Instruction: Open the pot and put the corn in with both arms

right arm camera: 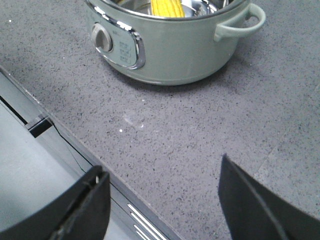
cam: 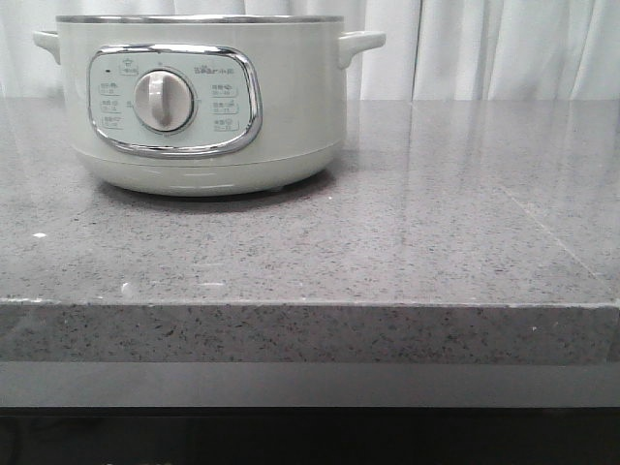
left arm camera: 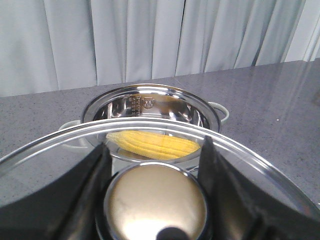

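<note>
So we've got the left gripper (left arm camera: 157, 200) clamped on the knob (left arm camera: 156, 205) of the glass lid (left arm camera: 250, 150), fingers hugging it on both sides. In the left wrist view the lid sits right under the camera, and the open pot (left arm camera: 150, 107) lies straight ahead beyond its far edge, with the lid held off the rim on the near side. That's the relation we'd bet the next move hangs on: lid and pot are lined up along the gripper's forward direction, so going back on would mean carrying it forward and down over the steel rim.

Our right gripper (right arm camera: 160, 200) is spread wide and holding nothing, hanging over the near edge of the counter (right arm camera: 200, 130), with the pot (right arm camera: 170, 50) well ahead of it.

Further out, the corn (left arm camera: 152, 144) is already inside the pot, lying flat on the bottom with its long axis across the left gripper's line of approach. From the right wrist view we only catch a bit of the cob (right arm camera: 166, 7) over the rim. We can't tell exactly how high the lid sits above the pot; the front view shows only the pot (cam: 199, 107) on the counter, no arms.

We reckon the corn part is done and only the lid is left to deal with.
</note>
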Available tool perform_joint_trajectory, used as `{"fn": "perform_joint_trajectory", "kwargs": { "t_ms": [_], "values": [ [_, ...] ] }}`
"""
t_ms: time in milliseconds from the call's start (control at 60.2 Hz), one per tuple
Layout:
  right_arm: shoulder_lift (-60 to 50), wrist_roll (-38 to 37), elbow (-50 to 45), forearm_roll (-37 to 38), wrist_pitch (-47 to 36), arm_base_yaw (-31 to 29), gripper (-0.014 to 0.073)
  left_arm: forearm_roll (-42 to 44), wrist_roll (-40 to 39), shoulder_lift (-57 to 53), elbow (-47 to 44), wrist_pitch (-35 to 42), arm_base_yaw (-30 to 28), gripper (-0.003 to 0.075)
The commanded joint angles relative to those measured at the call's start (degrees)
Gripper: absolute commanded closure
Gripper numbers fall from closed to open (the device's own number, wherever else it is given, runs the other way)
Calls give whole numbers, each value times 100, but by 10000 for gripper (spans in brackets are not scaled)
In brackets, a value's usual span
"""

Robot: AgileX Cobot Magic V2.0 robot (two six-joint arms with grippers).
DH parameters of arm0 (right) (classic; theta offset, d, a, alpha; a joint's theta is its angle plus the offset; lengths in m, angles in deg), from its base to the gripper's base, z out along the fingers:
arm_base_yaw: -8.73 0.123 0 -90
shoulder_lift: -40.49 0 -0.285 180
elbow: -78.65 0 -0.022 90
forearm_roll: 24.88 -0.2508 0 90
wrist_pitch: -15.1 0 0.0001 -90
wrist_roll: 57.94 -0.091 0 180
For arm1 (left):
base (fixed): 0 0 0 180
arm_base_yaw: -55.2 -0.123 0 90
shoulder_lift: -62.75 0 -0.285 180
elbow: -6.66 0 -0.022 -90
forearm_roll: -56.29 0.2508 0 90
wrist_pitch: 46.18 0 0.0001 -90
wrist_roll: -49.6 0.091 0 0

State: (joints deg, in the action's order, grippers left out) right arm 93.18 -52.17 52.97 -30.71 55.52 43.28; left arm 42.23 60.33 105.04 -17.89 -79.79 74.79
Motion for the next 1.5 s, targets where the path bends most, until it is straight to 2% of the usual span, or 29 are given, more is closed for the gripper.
{"fn": "perform_joint_trajectory", "kwargs": {
  "t_ms": [0, 183, 465, 1080, 1479],
  "values": [
    [-120, 72, 107, 35, -442, -18, 105, -106, -45, -18, 215, 876, -2, 531],
    [-120, 72, 107, 35, -430, -18, 105, -116, -45, -18, 215, 876, 9, 532],
    [-120, 72, 107, 35, -424, -18, 105, -129, -45, 520, 423, 1302, 9, 532],
    [-120, 72, 107, 35, -424, -18, 105, -254, -45, 3249, 2250, 2119, 34, 532],
    [-120, 72, 107, 35, -424, -18, 105, -249, -24, 4886, 3181, 2884, 442, 532]
  ]
}}
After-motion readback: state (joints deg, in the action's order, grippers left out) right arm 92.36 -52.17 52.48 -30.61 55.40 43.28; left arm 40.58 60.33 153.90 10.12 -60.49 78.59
